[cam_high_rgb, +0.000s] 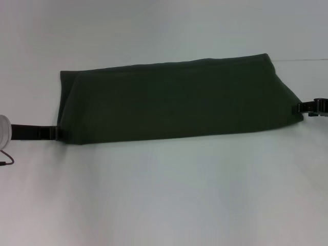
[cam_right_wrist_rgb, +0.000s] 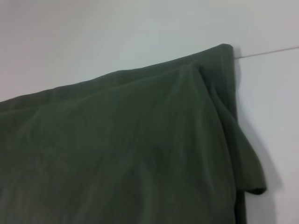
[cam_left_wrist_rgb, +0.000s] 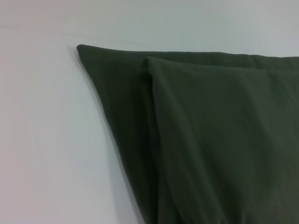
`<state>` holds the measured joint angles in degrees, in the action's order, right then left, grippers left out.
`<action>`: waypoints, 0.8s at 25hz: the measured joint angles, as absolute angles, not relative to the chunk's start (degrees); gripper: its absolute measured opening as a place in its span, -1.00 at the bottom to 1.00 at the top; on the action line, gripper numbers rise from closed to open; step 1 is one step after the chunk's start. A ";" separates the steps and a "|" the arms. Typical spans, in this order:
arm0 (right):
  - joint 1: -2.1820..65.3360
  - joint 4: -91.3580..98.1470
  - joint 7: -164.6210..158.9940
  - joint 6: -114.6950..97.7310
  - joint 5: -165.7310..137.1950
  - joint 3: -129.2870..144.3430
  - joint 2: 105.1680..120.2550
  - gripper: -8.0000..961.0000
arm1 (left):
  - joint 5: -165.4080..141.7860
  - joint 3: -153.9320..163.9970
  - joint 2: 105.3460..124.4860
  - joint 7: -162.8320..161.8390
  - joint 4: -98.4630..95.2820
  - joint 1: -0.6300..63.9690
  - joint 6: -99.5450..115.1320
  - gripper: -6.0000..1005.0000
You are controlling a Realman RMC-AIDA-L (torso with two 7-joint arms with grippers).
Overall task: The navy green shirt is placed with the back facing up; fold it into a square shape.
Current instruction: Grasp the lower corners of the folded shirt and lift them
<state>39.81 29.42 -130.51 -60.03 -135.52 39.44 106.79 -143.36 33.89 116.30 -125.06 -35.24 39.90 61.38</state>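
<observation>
A: Where is the shirt [cam_high_rgb: 179, 100] found?

B: It is spread across the white surface [cam_high_rgb: 164, 195] as a long dark olive band, folded over on itself, with its far edge running nearly straight and its near edge lying lower toward the left end. Only plain cloth is shown; no lettering is seen.

A: And the left claw [cam_high_rgb: 60, 133]?

B: It is placed at the shirt's left near corner, touching the cloth. Its dark arm is seen reaching in from beyond the shirt's left end. The corner appears to be pinched, and the fingers are shut.

A: The right claw [cam_high_rgb: 299, 108]?

B: It is set at the shirt's right end, against the near corner, where the cloth is drawn out to a point. Whether the cloth is gripped there cannot be told, and the fingers' gap cannot be made out.

A: What is shown of the shirt's left end?

B: In the left wrist view, an upper layer is seen laid over a lower one, with a fold line running down from the far edge.

A: And the right end?

B: In the right wrist view, a sleeve [cam_right_wrist_rgb: 250, 172] is seen hanging out past the folded body, and the cloth is lightly wrinkled.
</observation>
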 joint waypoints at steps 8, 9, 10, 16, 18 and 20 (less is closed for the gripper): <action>39.89 28.90 -129.03 -55.51 -135.69 40.54 108.79 0.28 | -143.42 33.93 116.41 -124.79 -35.26 39.90 61.54 -0.98; 39.92 28.88 -128.79 -55.01 -135.70 40.59 109.14 0.28 | -143.42 33.93 116.43 -124.76 -35.24 39.90 61.58 -0.98; 39.97 28.88 -128.58 -54.57 -135.70 40.63 109.46 0.28 | -143.43 33.93 116.44 -124.76 -35.22 39.90 61.65 -0.98; 40.42 28.75 -127.71 -52.40 -135.71 40.86 110.51 0.28 | -143.44 33.92 116.45 -124.73 -35.16 39.90 61.90 -0.98; 40.66 28.20 -127.70 -51.53 -135.71 41.21 110.60 0.28 | -143.44 33.92 116.45 -124.72 -35.15 39.90 61.90 -0.97; 40.90 27.57 -127.70 -50.74 -135.71 41.60 110.64 0.28 | -143.41 33.92 116.45 -124.71 -35.15 39.90 61.90 -0.97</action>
<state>40.90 27.57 -127.70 -50.74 -135.71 41.60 110.64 -143.41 33.92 116.45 -124.71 -35.15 39.90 61.90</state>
